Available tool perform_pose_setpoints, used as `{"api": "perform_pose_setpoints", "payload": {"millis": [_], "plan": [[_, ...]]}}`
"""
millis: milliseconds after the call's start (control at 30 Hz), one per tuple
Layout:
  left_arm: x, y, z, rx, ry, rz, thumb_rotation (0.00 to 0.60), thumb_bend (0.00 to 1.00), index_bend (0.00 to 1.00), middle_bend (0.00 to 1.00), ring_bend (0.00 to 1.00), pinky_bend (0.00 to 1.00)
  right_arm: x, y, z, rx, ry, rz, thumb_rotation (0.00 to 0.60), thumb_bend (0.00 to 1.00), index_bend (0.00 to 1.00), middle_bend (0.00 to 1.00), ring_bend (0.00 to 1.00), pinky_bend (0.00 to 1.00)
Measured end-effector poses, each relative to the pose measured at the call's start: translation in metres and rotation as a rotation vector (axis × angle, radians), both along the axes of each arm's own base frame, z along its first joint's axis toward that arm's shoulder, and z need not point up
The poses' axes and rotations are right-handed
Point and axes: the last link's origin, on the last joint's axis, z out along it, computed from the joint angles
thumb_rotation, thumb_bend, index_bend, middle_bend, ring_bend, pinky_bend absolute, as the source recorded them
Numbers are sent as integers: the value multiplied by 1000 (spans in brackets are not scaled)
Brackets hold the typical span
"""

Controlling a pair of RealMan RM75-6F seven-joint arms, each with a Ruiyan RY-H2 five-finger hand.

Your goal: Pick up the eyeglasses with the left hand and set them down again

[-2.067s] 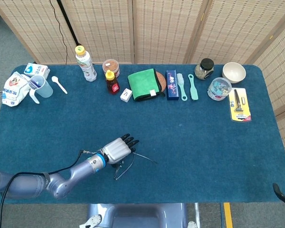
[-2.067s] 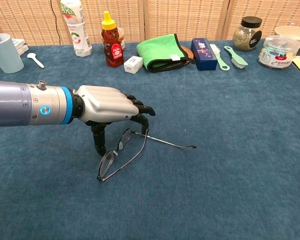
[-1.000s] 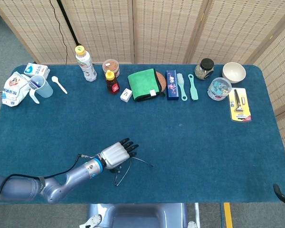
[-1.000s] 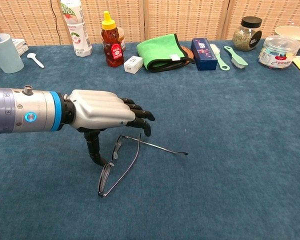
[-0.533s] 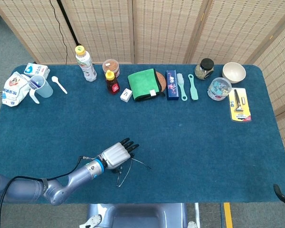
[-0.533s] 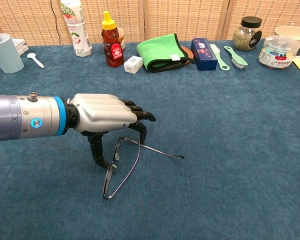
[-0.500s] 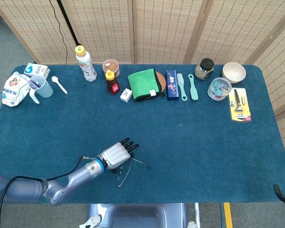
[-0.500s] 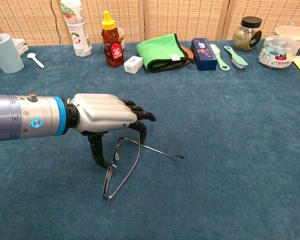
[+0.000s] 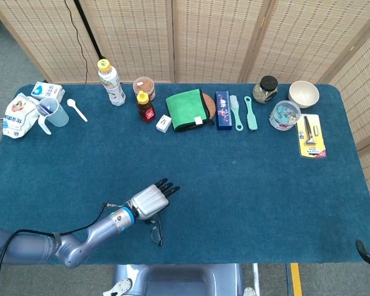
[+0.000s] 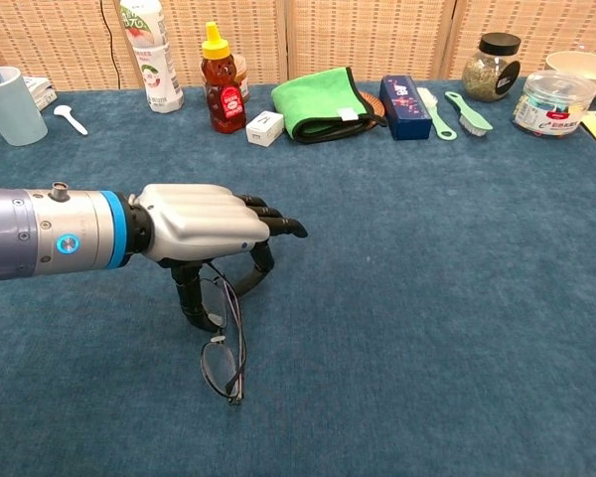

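The thin dark wire-framed eyeglasses [image 10: 223, 343] are beneath the left hand [image 10: 201, 227], at the blue felt tabletop [image 10: 457, 298] near its front edge; whether the lowest rim touches the felt is unclear. The folding of the temples looks done or nearly so, moving the hand away remains. The silver forearm reaches in low, palm down, upper fingers extended.
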Motion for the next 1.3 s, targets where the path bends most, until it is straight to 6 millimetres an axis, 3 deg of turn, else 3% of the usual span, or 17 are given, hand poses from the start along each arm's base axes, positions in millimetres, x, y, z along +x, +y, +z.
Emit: {"api": "perform_pose_setpoints", "payload": {"millis": [267, 700, 800, 967, 1033, 1167, 1300], "plan": [[-7, 4, 5, 17, 3, 22, 552, 147, 627, 0, 0, 0, 2, 0, 0, 1, 1, 5, 600, 304, 79, 0, 4, 93], [-33, 44, 34, 152, -18, 145, 551, 147, 604, 0, 0, 0, 5, -4, -3, 11, 0, 16, 600, 304, 79, 0, 4, 93], [-33, 52, 36, 176, -47, 182, 551, 147, 504, 0, 0, 0, 6, -5, -3, 12, 0, 18, 600, 304, 79, 0, 4, 93], [-28, 56, 34, 173, -69, 207, 550, 147, 177, 0, 0, 0, 6, -3, -2, 6, -1, 18, 600, 304, 79, 0, 4, 93], [-25, 54, 33, 168, -74, 205, 550, 147, 108, 0, 0, 0, 6, -3, -1, 4, -1, 18, 600, 304, 79, 0, 4, 93], [-21, 52, 35, 169, -90, 202, 552, 146, 30, 0, 0, 0, 6, -2, -1, 1, -2, 20, 600, 304, 79, 0, 4, 93], [-22, 50, 46, 189, -108, 202, 554, 147, 18, 0, 0, 0, 6, -2, 0, 0, -5, 26, 600, 305, 79, 0, 4, 93]]}}
